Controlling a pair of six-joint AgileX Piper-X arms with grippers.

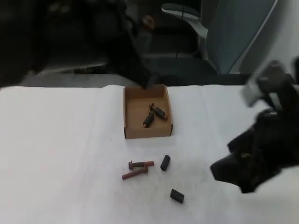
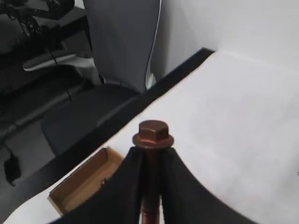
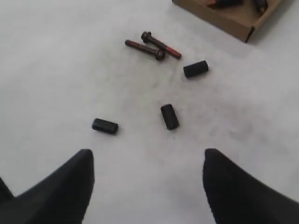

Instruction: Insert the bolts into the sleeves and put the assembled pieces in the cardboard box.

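Cardboard box (image 1: 148, 131) sits at centre frame in the high view, on the white bench (image 1: 56, 140). Two assembled pieces (image 1: 158, 111) lie inside it. Just below the box, two loose bolts (image 1: 140, 164) lie side by side. One sleeve (image 1: 165, 162) lies just right of them, and a second sleeve (image 1: 177, 196) lies lower, near the bottom edge. Left gripper (image 2: 152, 153) is clamped on a copper-coloured bolt (image 2: 152, 134), hex head above the fingers. Right gripper (image 3: 148, 157) hangs over the loose parts, fingers spread wide, holding nothing.
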